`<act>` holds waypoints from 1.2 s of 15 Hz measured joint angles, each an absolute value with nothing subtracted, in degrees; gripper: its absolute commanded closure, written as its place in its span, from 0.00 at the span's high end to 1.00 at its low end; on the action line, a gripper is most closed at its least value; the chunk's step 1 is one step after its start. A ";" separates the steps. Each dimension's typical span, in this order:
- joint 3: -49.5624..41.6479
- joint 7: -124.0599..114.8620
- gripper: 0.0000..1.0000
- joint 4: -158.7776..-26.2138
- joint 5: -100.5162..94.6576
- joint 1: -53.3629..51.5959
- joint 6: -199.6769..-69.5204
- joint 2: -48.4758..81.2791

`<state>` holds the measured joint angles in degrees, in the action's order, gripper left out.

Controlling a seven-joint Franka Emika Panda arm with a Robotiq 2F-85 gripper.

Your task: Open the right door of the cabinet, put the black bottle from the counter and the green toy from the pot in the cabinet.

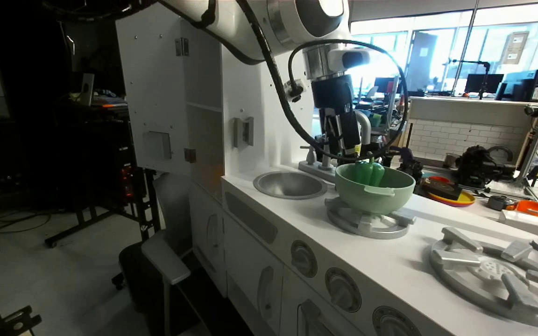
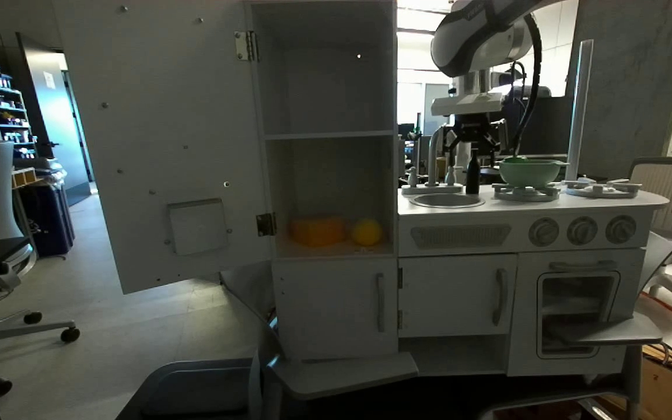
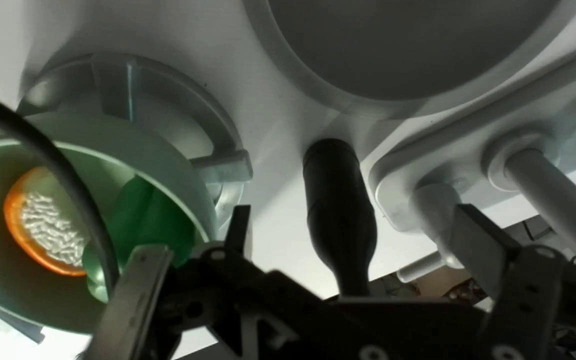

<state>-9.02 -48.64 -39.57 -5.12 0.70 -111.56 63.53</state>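
At far left the door [image 2: 149,116] hangs swung wide, presumably so the cabinet [image 2: 324,87] can be filled. In its lower compartment sit an orange object [image 2: 317,231] and a yellow ball [image 2: 366,232]. Next, the counter [image 1: 306,217] begins with a sink [image 2: 448,200]. Behind the sink's right end stands the bottle [image 2: 472,175], upright, with the gripper [image 3: 355,230] pointing down over it. The fingers [image 3: 475,250] are spread wide and hold nothing, with space either side of the bottle, likely lining up to grasp it from above. Farther right, the pot [image 2: 528,173] rests on a burner [image 2: 525,193], as if for play cooking; inside, near the wall facing the bottle, is the green toy [image 3: 153,215], beside an orange-edged item [image 3: 43,225]. Marks around the knobs [image 2: 544,231] are too small to read; the bottle bears no legible label.
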 measured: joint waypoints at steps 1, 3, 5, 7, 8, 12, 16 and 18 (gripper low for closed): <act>-9.02 -48.87 1.00 -39.25 -5.17 0.68 -111.57 63.95; -9.03 -49.24 1.00 -38.60 -5.22 0.64 -111.63 64.77; -9.04 -49.58 1.00 -38.01 -5.25 0.61 -111.64 65.32; -9.04 -49.85 1.00 -37.44 -5.28 0.56 -111.63 65.69; -9.06 -49.90 1.00 -37.14 -5.28 0.56 -111.63 65.88; -9.15 -50.27 1.00 -36.55 -5.37 0.54 -111.63 66.15; -9.51 -50.84 1.00 -36.08 -5.44 0.50 -111.64 66.47; -9.67 -51.09 0.74 -35.82 -5.44 0.47 -111.64 66.69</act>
<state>-9.67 -51.09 -35.82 -5.44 0.47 -111.64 66.69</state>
